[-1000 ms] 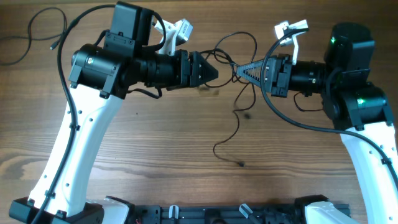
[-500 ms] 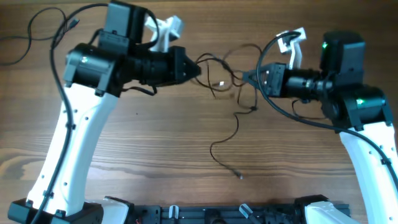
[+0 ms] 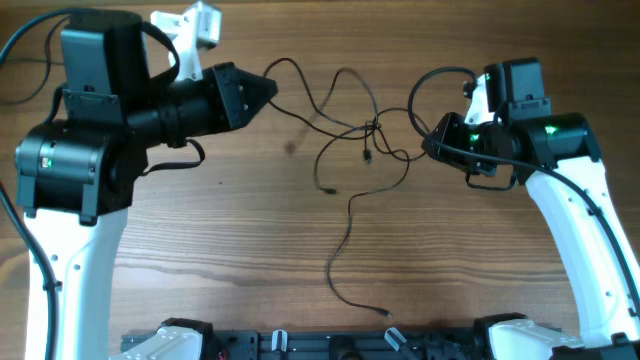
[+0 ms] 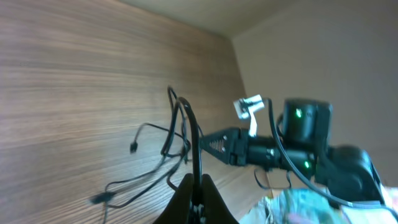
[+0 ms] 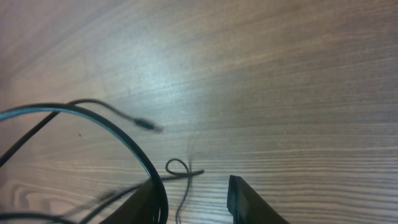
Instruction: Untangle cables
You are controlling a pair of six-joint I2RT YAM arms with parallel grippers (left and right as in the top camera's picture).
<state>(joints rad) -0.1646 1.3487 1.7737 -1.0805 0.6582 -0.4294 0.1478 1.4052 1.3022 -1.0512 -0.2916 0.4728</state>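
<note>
Above the wooden table (image 3: 200, 250), left end effector (image 4: 196, 185) pinching cables (image 3: 372, 128), right end effector (image 5: 193, 186) parted.

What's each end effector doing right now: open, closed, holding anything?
Left end effector: closed, pinching a thin black cable.
Right end effector: open, gripping nothing.
</note>
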